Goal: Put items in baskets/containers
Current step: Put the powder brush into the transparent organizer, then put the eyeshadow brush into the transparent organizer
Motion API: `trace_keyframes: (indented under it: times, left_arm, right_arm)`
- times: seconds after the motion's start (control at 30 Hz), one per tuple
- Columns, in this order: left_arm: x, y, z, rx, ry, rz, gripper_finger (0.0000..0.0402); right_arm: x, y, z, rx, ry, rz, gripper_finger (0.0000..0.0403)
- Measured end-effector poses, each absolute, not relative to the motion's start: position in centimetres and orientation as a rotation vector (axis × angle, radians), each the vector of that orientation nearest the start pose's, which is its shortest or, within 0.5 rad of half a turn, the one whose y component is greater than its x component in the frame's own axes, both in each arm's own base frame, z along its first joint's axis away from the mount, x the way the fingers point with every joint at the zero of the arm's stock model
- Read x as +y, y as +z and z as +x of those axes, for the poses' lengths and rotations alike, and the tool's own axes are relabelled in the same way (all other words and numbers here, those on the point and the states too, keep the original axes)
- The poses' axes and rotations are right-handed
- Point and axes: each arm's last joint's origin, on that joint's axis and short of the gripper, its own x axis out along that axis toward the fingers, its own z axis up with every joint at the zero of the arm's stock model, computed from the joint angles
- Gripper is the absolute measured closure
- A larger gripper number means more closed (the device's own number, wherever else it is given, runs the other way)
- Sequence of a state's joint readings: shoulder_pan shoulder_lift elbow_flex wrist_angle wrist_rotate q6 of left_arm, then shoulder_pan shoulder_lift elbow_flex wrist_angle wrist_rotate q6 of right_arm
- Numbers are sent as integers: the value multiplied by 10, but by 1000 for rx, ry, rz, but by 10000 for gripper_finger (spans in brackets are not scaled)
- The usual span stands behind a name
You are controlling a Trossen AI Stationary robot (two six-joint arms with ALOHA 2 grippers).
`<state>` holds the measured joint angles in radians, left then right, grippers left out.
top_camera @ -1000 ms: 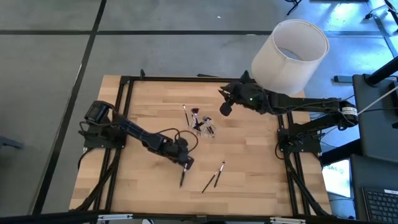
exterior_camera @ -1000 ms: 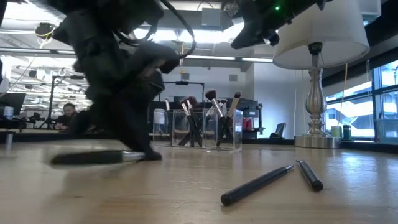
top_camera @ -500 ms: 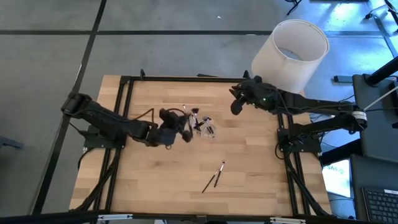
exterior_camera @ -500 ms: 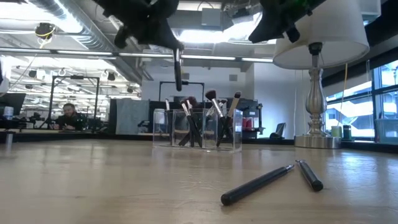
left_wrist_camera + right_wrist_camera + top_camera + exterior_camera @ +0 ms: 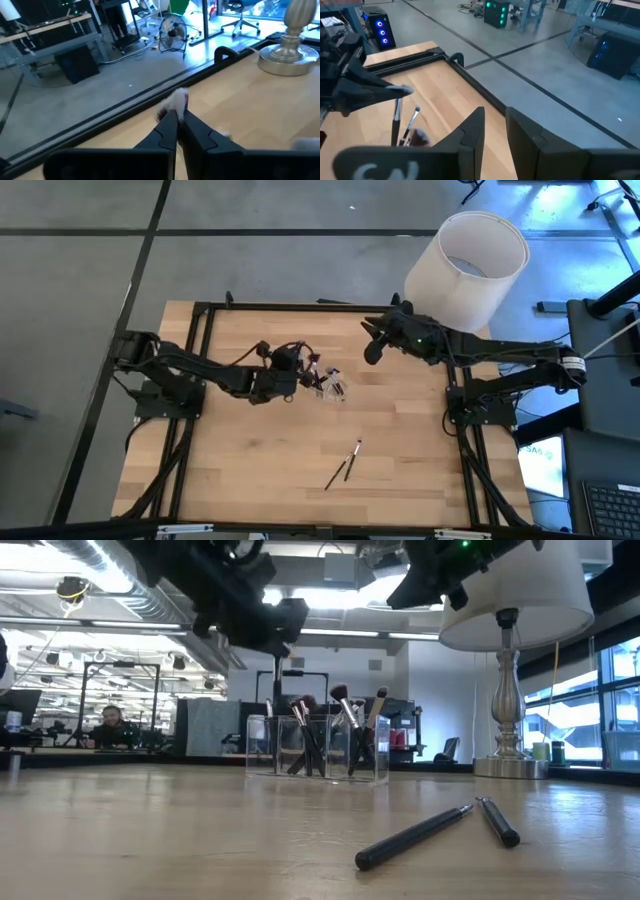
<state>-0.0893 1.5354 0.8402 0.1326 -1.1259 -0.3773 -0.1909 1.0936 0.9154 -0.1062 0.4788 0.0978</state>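
While our left gripper (image 5: 277,635) pinches a makeup brush (image 5: 277,690) upright above the clear holder (image 5: 318,747), we judge it light, stiff and slippery (best held mid-handle); two brushes (image 5: 342,464) lie mid-table, and our right gripper (image 5: 368,352) hovers, fingers slightly parted.

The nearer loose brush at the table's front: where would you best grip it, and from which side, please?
Probably mid-handle, from straight above, fingers closing across it: the nearer brush lies flat on the table, and its far end sits beside the second brush.
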Motion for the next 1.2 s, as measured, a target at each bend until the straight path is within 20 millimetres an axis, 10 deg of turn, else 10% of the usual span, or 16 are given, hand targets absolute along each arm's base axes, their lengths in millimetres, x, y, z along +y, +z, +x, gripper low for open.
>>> trace_keyframes:
  times: [0.7, 1.2]
  left_arm:
    - [-3, 209, 308, 334, 931, -135, 304]
    - [-74, 199, 353, 388, 648, -122, 299]
  right_arm:
    - [-62, 316, 227, 385, -819, 4, 324]
    - [-34, 310, 194, 457, -674, 147, 324]
